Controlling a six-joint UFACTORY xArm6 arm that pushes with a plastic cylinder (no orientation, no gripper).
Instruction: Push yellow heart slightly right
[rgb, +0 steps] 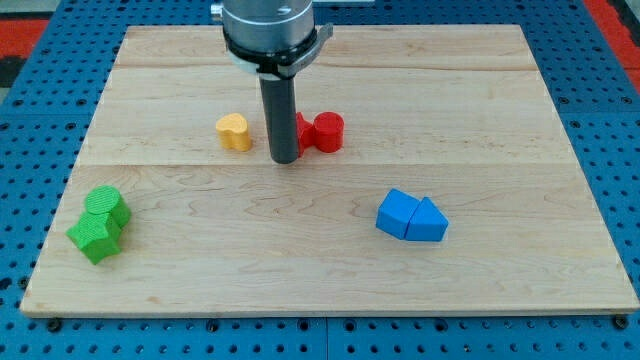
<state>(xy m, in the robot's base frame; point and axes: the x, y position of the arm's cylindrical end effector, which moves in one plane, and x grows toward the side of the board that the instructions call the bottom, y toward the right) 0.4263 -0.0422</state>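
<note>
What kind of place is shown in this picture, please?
Probably a robotics lab bench. A wooden board lies on a blue perforated surface, small blocks such as the yellow heart sit on it, and my tip stands right of that heart.

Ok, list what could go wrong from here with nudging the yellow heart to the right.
1. My tip sits on the view's right of the yellow heart, between it and the red blocks. Pushing from this side would likely send the heart left, not right.
2. Going round to the heart's left side, the rod could clip the heart and shift it.
3. The red blocks lie close on the right; too long a push may run the heart into them.
</note>
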